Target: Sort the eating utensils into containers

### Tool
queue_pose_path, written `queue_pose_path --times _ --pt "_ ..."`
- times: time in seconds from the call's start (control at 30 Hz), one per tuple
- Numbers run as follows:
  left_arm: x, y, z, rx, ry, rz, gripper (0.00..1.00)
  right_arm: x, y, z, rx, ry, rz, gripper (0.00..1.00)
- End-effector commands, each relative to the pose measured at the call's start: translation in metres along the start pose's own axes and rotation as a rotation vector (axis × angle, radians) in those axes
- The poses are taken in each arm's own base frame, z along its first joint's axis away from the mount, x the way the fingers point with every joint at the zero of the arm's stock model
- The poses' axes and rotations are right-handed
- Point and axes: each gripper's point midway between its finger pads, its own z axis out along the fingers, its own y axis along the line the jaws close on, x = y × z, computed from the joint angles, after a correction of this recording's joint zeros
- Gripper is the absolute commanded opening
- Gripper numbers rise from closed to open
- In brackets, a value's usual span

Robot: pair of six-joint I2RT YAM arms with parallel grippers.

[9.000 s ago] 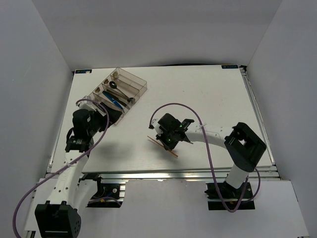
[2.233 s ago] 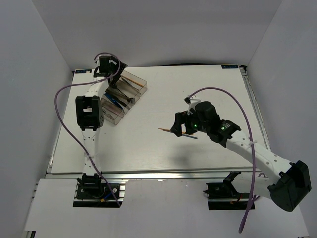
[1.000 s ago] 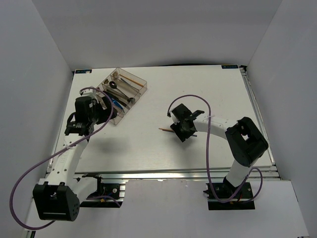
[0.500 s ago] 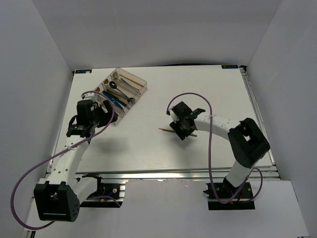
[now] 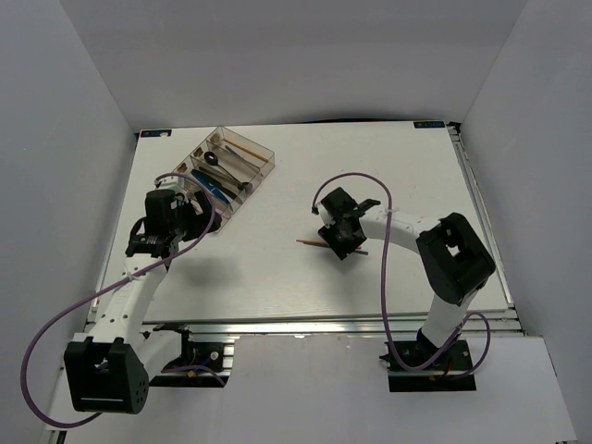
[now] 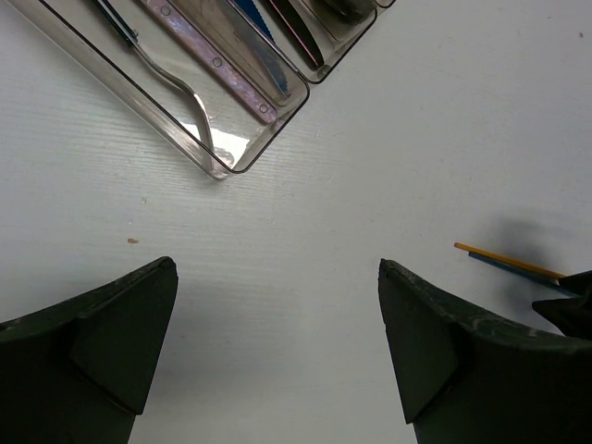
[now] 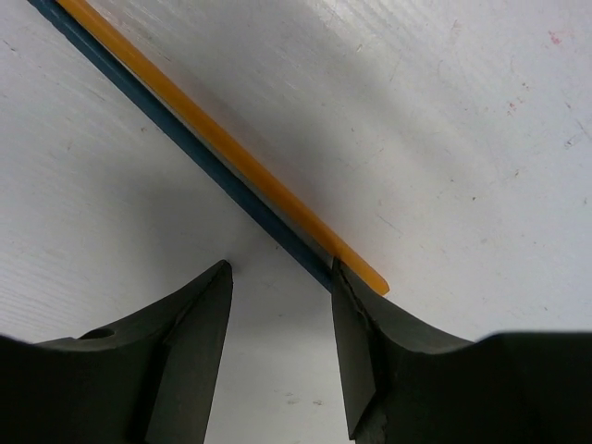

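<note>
Your right gripper (image 7: pixel 280 277) parted and empty, orange chopstick (image 7: pixel 222 146) and blue chopstick (image 7: pixel 180 137) lying mid-tabletop (image 5: pixel 277 277), ends against one fingertip, your left gripper (image 6: pixel 276 277) wide open near the tray (image 6: pixel 222 172).

Overhead, two wrist close-ups; chopsticks (image 7: pixel 222 148) shared

Orange chopstick (image 7: pixel 222 145), dark blue chopstick (image 7: pixel 185 145), clear plastic tray (image 6: pixel 227 148), plain white table (image 5: pixel 370 166), purple cable (image 5: pixel 356 178)
</note>
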Motion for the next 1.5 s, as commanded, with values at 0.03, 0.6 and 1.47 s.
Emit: queue_pose_path --times 0.03,0.6,1.47 --pt "-0.003 -0.006 -0.004 0.032 -0.023 0.015 0.98 -0.002 0.004 0.005 -0.037 0.014 -0.010 0.52" --pt "-0.010 -0.008 -0.019 0.018 -0.045 -0.020 0.98 0.048 0.060 0.025 -0.170 0.188 -0.086 0.27" --pt "-0.005 -0.109 -0.055 0.604 -0.135 -0.369 0.98 -0.138 0.133 -0.105 -0.568 -0.462 0.265 0.00"
